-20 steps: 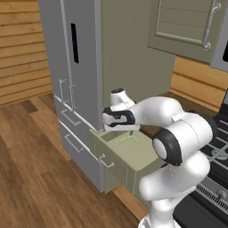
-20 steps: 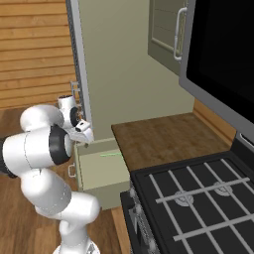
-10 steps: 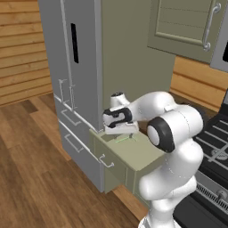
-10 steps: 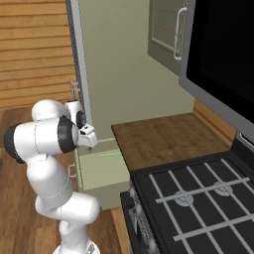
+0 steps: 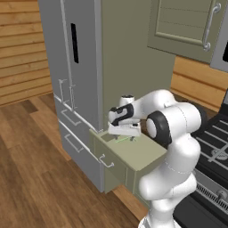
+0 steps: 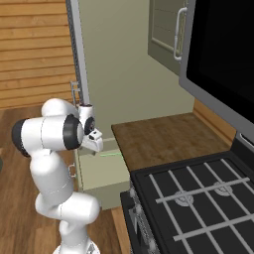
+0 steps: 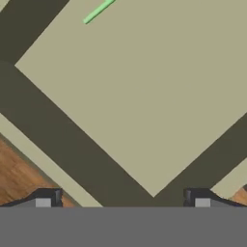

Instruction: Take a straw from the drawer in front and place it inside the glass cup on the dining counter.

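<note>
In the left base view the room has a wood-plank floor and wood-panelled walls. A grey fridge stands at the left against a sage-green cabinet side, with a stove at the right edge. The drawer is pulled out below the fridge's right side, its silver handle on the front panel facing the floor. The gripper hangs over the drawer's back part, just above its rim. The straw lies flat on the drawer floor near the back, under the gripper, with its long axis running roughly along the drawer's depth.

In the right base view a brown wood counter sits beside the stove, under a dark appliance front and an upper cabinet. The drawer is open at the counter's left edge. The straw lies near the drawer's back edge, its long axis running left to right in this view, level. The gripper is over the drawer's back left corner.

In the hand view the drawer floor shows as a flat sage-green panel between dark inner walls, with wood floor at the lower corners. The straw lies at the top, running diagonally from lower left to upper right, well apart from the fingertips. The jaws stand wide open, hold nothing and touch nothing.
</note>
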Available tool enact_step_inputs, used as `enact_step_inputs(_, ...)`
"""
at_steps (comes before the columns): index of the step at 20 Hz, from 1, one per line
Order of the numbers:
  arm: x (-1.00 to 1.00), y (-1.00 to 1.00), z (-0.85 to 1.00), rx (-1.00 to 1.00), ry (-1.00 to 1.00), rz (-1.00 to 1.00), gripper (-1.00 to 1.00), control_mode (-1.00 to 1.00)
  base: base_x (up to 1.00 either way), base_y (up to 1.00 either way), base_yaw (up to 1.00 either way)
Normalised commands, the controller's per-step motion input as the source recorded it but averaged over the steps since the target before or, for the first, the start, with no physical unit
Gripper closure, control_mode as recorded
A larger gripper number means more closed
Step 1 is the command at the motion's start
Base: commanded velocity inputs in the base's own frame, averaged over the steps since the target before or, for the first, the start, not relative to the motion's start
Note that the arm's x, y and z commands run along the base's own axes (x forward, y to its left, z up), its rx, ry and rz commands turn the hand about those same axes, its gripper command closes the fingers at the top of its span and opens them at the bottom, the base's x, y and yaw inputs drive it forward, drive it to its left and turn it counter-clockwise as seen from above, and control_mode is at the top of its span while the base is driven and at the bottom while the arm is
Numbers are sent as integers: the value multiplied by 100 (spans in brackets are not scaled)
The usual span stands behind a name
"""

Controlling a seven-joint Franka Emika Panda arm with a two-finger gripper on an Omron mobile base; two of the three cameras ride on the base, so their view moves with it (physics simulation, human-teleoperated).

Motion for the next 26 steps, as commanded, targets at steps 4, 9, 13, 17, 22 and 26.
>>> enact_step_inputs(4,11,-1,-23,12,1,0,-100,-100,0,0,0)
enact_step_inputs(9,0,0,-33,4,0,0,-100,-100,0,0,0)
enact_step_inputs(13,1,0,-28,0,0,0,-100,-100,0,0,0)
enact_step_inputs(17,0,0,-25,0,0,-3,-100,-100,0,0,0)
enact_step_inputs(22,9,0,-27,0,0,-9,-100,-100,0,0,0)
enact_step_inputs(26,2,0,-27,0,0,-8,-100,-100,0,0,0)
